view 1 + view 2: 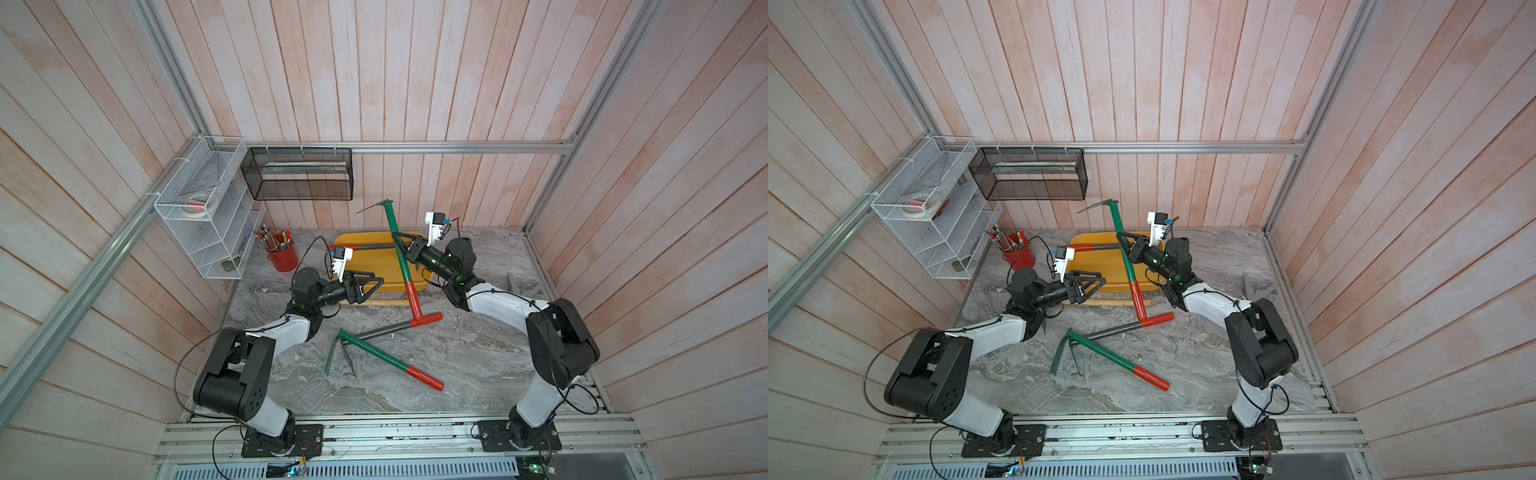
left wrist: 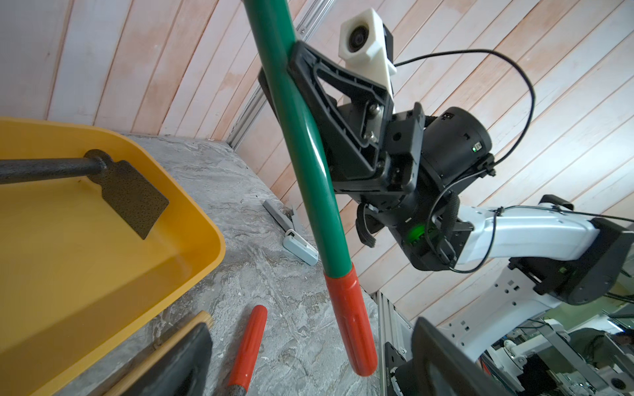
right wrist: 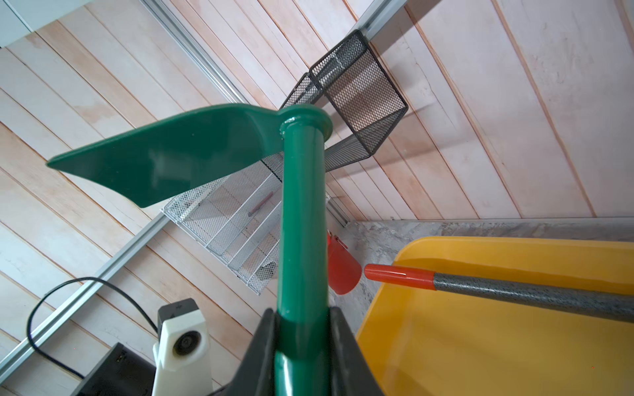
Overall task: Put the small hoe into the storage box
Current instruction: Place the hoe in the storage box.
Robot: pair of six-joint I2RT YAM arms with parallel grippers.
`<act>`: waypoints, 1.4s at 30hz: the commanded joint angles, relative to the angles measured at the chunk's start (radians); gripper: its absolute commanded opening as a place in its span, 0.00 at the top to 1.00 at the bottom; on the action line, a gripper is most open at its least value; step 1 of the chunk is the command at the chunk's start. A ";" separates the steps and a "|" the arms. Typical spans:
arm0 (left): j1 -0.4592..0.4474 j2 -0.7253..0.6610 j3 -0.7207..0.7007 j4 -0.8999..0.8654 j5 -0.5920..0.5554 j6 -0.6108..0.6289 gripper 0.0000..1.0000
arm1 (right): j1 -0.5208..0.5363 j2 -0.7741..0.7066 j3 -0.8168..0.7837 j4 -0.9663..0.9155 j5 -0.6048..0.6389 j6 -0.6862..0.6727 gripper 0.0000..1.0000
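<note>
My right gripper (image 1: 400,244) (image 3: 302,343) is shut on the shaft of a green hoe (image 1: 398,253) (image 1: 1126,259) (image 2: 302,154) (image 3: 302,223). The hoe is held up steeply over the yellow storage box (image 1: 345,240) (image 1: 1080,243) (image 2: 103,274) (image 3: 480,343), with its pointed blade high near the back wall and its red grip low past the box's front rim. A dark grey hoe (image 1: 374,247) (image 2: 130,199) (image 3: 514,291) with a red grip lies inside the box. My left gripper (image 1: 379,281) (image 1: 1100,281) (image 2: 312,329) stands open at the box's front edge, the red grip hanging just ahead of it, untouched.
On the table in front lie another green hoe, a grey-shafted tool with a red grip (image 1: 399,328) and a wooden handle (image 1: 386,302) along the box's front. A red pencil cup (image 1: 282,254), a white wire rack (image 1: 208,216) and a black mesh basket (image 1: 299,174) are at the back left.
</note>
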 commanded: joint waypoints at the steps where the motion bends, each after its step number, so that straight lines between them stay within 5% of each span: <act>1: -0.027 0.032 0.044 0.086 -0.021 -0.030 0.08 | 0.000 0.009 0.061 0.189 -0.024 0.065 1.00; 23: -0.105 0.278 0.183 0.372 -0.093 -0.234 0.17 | 0.011 0.085 0.074 0.318 -0.033 0.136 1.00; 30: -0.141 0.318 0.196 0.418 -0.098 -0.263 0.30 | 0.013 0.100 0.091 0.335 -0.032 0.148 1.00; 42: -0.150 0.336 0.221 0.396 -0.098 -0.250 0.69 | 0.012 0.097 0.083 0.356 -0.040 0.159 1.00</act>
